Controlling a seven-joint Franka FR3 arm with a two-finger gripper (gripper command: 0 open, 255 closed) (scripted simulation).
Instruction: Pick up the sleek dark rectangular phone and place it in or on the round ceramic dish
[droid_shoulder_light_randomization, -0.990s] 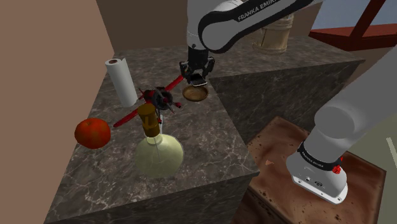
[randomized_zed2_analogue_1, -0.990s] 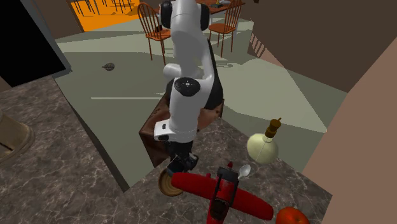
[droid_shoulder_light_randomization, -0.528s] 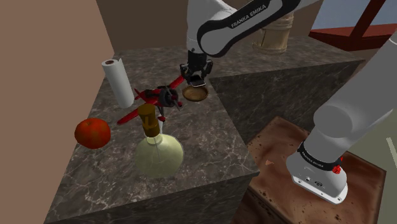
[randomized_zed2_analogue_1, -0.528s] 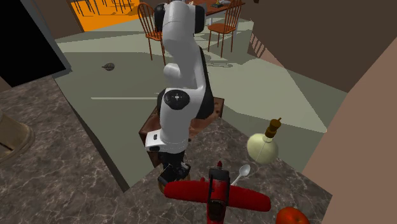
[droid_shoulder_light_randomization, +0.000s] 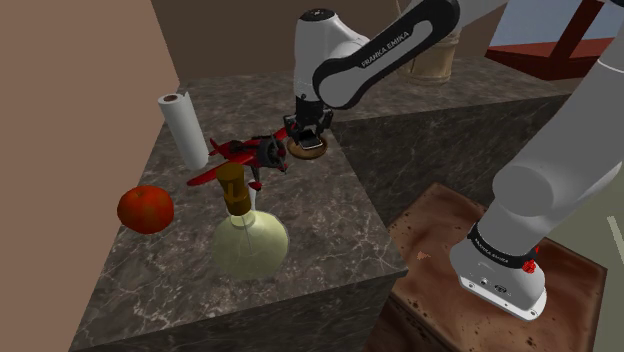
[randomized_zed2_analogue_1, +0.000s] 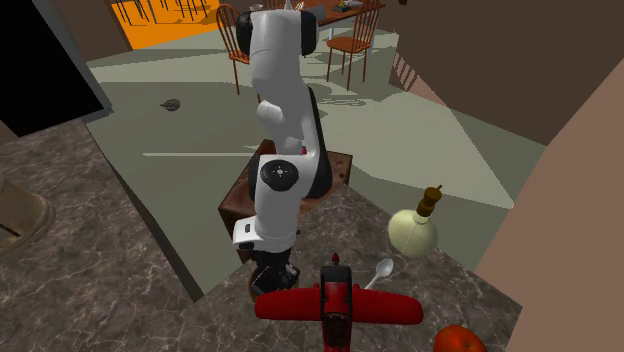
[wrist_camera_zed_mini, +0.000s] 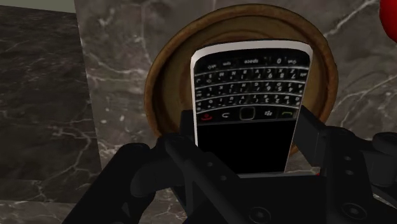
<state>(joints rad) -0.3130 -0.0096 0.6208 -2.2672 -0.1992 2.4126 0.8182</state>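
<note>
A black keypad phone (wrist_camera_zed_mini: 249, 95) with a pale rim lies over the round brown dish (wrist_camera_zed_mini: 165, 76). My gripper (wrist_camera_zed_mini: 248, 137) is shut on its lower half, one black finger against each long side. From the shoulder view the gripper (droid_shoulder_light_randomization: 308, 133) hangs low, right above the dish (droid_shoulder_light_randomization: 306, 150), near the counter's corner. In the second exterior view the gripper (randomized_zed2_analogue_1: 272, 274) stands just behind a red toy plane, and the arm and plane hide most of the dish (randomized_zed2_analogue_1: 256, 290).
The red toy plane (droid_shoulder_light_randomization: 243, 154) sits close to the dish, on the shoulder view's left. A paper towel roll (droid_shoulder_light_randomization: 186, 127), a red round fruit (droid_shoulder_light_randomization: 145, 208) and a corked round flask (droid_shoulder_light_randomization: 249, 238) share the marble counter (droid_shoulder_light_randomization: 330, 225). A spoon (randomized_zed2_analogue_1: 381, 271) lies by the plane.
The gripper has come down closer to the dish with the phone in it. The red toy plane has swung round beside it.
</note>
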